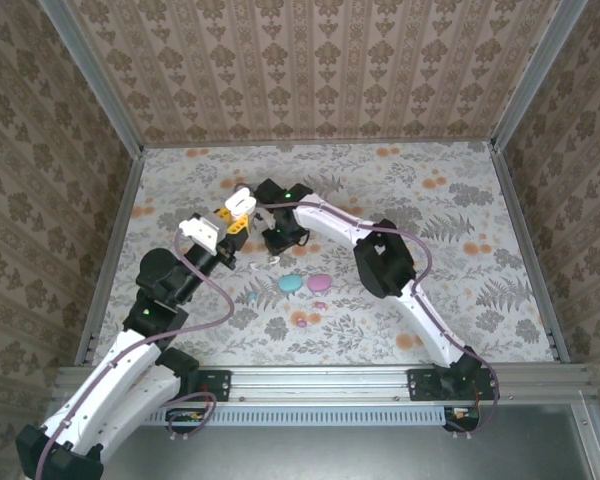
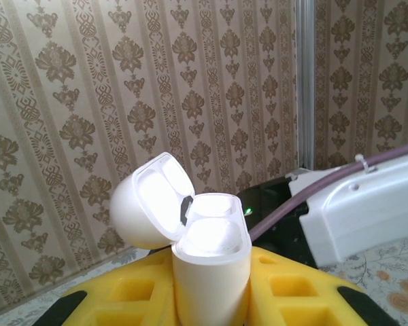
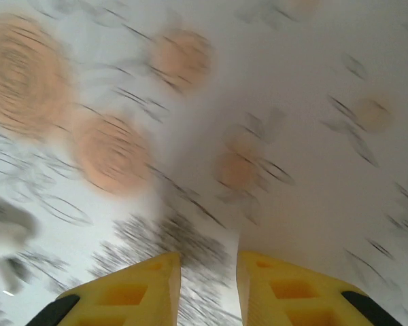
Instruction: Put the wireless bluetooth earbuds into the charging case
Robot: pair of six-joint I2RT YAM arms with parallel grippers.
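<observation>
Sensibly, our left gripper (image 2: pixel 211 302) clamps the case (image 2: pixel 211 251) upright, lid open, mouth up to receive buds (image 1: pixel 320 305). These lie on the table (image 1: pixel 460 300), nearer and rightward. Our right gripper (image 3: pixel 207 288) is nearly closed; blur hides whether it pinches one.

The white charging case (image 2: pixel 211 272) stands upright with its base clamped between the yellow fingers (image 2: pixel 292 292) of the left pincer (image 2: pixel 211 302), lifted clear of the tabletop (image 1: pixel 460 300). Its rounded lid is hinged open and tipped back to the left, and the inside is too glare-bright to tell what it holds. Near the middle of the tabletop lie glossy oval objects close to each other, one teal (image 1: pixel 250 297) and one magenta-pink (image 1: pixel 320 305).
</observation>
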